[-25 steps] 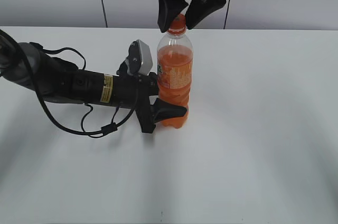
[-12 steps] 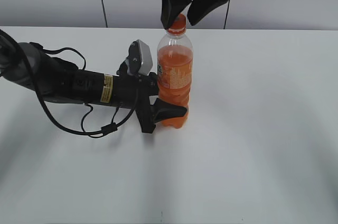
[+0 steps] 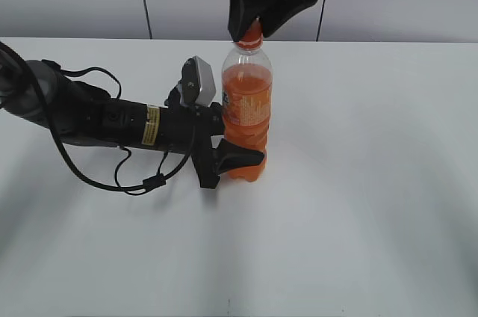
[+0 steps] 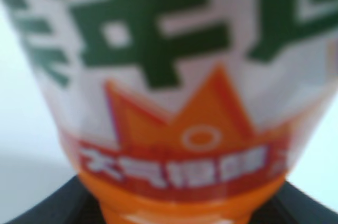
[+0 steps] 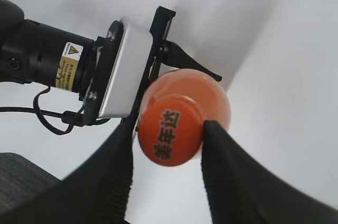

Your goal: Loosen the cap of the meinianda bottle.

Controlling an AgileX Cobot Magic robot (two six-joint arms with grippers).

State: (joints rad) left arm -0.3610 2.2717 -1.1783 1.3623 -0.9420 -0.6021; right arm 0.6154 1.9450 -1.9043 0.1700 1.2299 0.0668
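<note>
The meinianda bottle [image 3: 246,119] stands upright on the white table, full of orange drink, with its label [image 4: 174,102] filling the left wrist view. My left gripper [image 3: 243,149] reaches in from the left and is shut on the bottle's ribbed lower body; one black finger [image 3: 239,158] shows in front. From above, my right gripper [image 3: 254,29] comes down over the neck. Its two black fingers press against opposite sides of the orange cap [image 5: 170,137], which carries dark print on top. In the exterior view only the cap's lower edge [image 3: 252,35] shows between the fingers.
The left arm [image 3: 97,119] lies low across the table's left side with a loose black cable [image 3: 134,179] under it. Its silver wrist camera [image 3: 198,81] sits close to the bottle's shoulder. Bare white tabletop [image 3: 358,182] stretches to the right and front.
The right gripper's fingers have drawn together from a wider stance around the cap until they touch its sides. Bottle and left arm have stayed still.
</note>
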